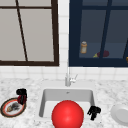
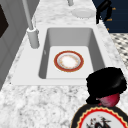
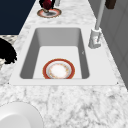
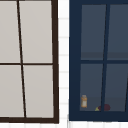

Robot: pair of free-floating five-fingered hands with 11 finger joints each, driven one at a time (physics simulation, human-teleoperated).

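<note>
Front view: the left hand (image 1: 21,93) hangs over the far rim of a patterned plate (image 1: 11,108) on the marble counter (image 1: 110,90), its fingers curled round a dark red object (image 1: 21,99) whose kind cannot be told. Left side view: the same hand (image 2: 106,82) covers the top of the red object (image 2: 110,100), which hangs just above the plate (image 2: 100,119) with its black and red rim. To the right of this hand lies the sink (image 1: 43,100), and in its basin a red-rimmed plate (image 2: 68,61) lies flat; in the front view it is hidden behind a large red ball. The right hand (image 1: 94,111) hovers at the sink's right front corner, fingers curled downward and holding nothing; a plain white plate (image 1: 121,113) rests on the counter just to its right. Behind the sink stands the faucet (image 1: 68,77). Above and behind the right hand, a dark blue glass-door cabinet (image 1: 75,32) holds an orange bottle (image 1: 83,47).
</note>
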